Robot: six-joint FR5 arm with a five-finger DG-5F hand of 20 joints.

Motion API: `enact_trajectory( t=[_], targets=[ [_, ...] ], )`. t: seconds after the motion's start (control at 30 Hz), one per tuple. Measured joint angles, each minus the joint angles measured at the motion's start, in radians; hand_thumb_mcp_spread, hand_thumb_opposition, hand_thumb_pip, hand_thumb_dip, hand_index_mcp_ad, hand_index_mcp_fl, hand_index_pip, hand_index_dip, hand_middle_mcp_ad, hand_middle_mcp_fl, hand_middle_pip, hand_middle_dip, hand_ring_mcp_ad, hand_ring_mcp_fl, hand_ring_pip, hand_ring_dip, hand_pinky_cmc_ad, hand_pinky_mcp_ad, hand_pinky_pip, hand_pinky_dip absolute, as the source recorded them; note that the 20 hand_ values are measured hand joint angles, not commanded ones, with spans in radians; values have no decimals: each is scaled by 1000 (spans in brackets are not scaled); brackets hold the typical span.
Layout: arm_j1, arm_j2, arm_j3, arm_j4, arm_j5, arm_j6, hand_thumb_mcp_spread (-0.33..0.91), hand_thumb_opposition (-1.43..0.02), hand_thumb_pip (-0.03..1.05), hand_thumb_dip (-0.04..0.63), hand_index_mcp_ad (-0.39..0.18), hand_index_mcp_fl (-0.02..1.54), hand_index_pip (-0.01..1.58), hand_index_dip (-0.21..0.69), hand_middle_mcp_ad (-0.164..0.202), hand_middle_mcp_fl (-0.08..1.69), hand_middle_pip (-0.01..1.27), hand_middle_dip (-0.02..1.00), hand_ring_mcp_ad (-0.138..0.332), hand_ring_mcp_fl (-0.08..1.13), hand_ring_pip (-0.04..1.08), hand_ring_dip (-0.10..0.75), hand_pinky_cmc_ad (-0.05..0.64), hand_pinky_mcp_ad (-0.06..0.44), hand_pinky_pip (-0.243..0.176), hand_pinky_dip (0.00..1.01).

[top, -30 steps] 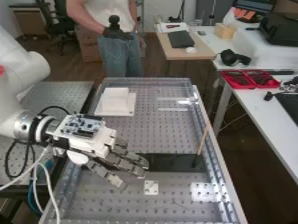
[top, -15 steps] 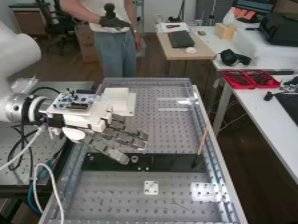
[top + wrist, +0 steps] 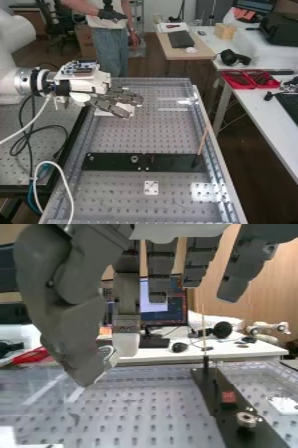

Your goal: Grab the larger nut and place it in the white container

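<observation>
The hand (image 3: pixel 114 100) is over the near part of the white container (image 3: pixel 104 112) in the high view, hiding much of it. In the wrist view the thumb and a finger of the hand (image 3: pixel 66 319) are curled together at their tips, pinching the larger nut (image 3: pixel 107 355), a small silvery ring partly covered by them. A white corner of the container (image 3: pixel 8 436) shows there too. On the black bar (image 3: pixel 173 162) stand the bearing (image 3: pixel 134 159) and the smaller nut (image 3: pixel 91 158).
A thin upright stick (image 3: pixel 202 141) rises from the bar's right part. A white square plate (image 3: pixel 151 187) lies nearer than the bar. Raised clear rails edge the perforated bench (image 3: pixel 166 135). A person stands behind the bench's far end.
From above the bar, the hand has moved away toward the bench's far end, up to the container, with the larger nut. The bar has come into full sight.
</observation>
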Motion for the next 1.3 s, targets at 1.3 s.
enact_trajectory(
  t=[1.3],
  targets=[
    [558, -58, -62, 8, 541, 134, 375, -927, 567, 250, -66, 391, 1527, 195, 37, 185, 138, 188, 113, 16, 105, 56, 328, 274, 37, 218]
  ],
)
